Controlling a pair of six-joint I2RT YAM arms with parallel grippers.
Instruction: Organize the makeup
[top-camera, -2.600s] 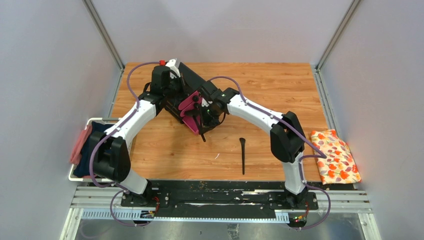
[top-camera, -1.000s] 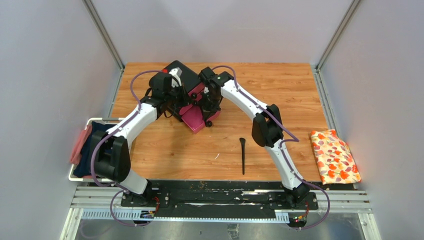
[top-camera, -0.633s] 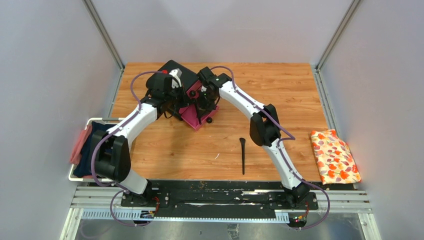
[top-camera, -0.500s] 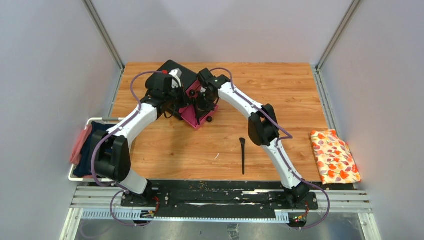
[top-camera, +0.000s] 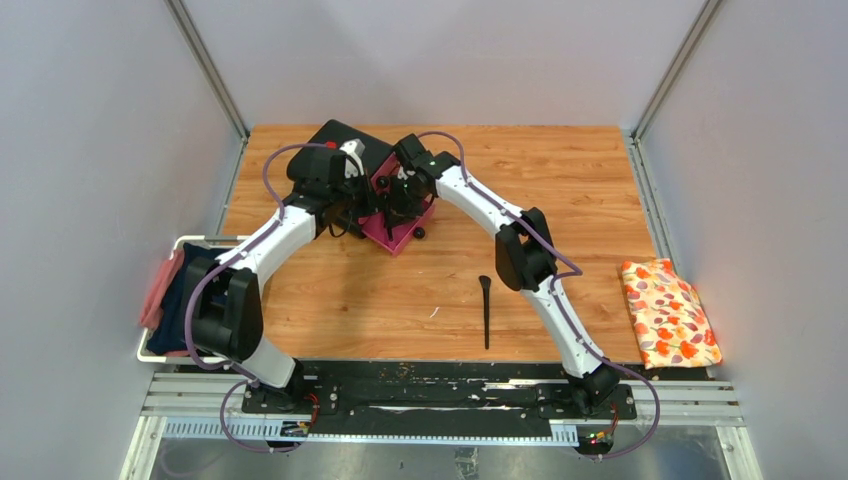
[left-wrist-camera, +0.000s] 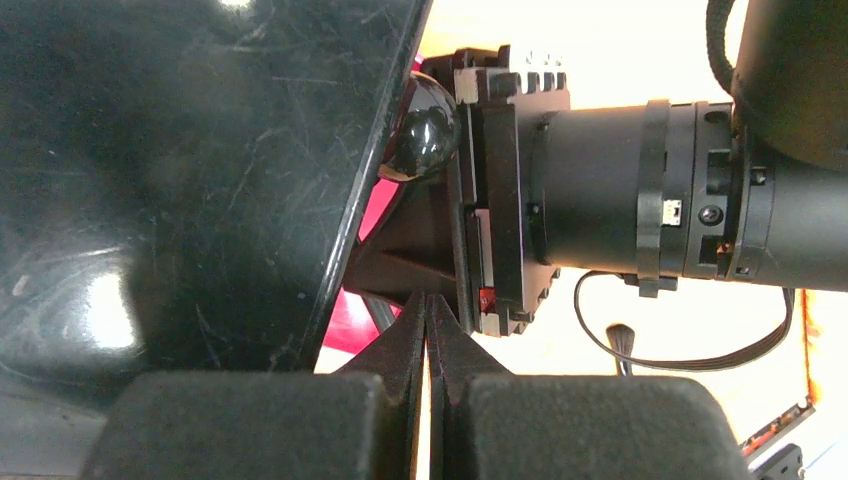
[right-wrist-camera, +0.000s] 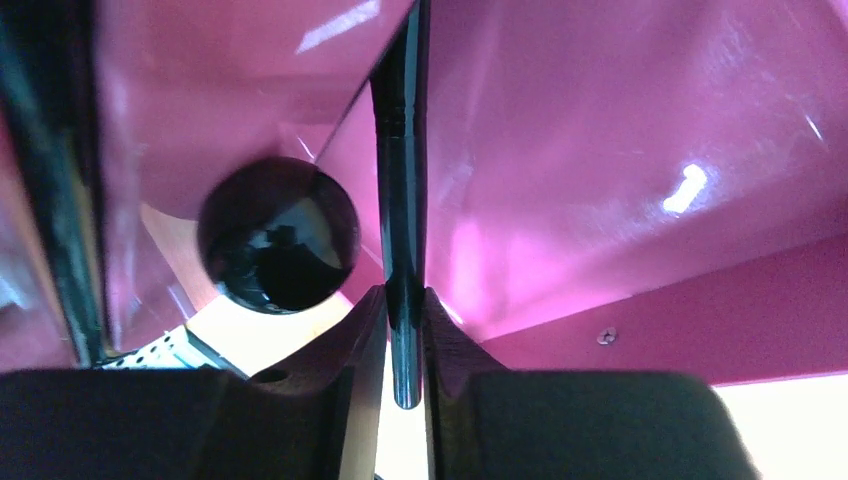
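Right gripper (right-wrist-camera: 404, 330) pinching black brush (right-wrist-camera: 400, 150) against pink drawer (right-wrist-camera: 600, 150), clear only from wrist, left gripper (left-wrist-camera: 427, 340) closed empty, second brush (top-camera: 486, 310) lower-centre overhead

Loose brush (top-camera: 486, 312) on table (top-camera: 560, 180), near-right of box (top-camera: 335, 140)

Wooden table (top-camera: 560, 180) — brush (top-camera: 486, 312), drawer box (top-camera: 338, 138)

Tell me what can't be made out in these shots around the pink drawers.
1. Brush end of the black handle in the right tool: cut off by the right wrist view's top edge.
2. Whether the left tool touches the black box: left wrist view, its fingertips merge into dark shadow.
3. What the pink drawer holds: top external view, both tools hang over it; wrist views sit too close.
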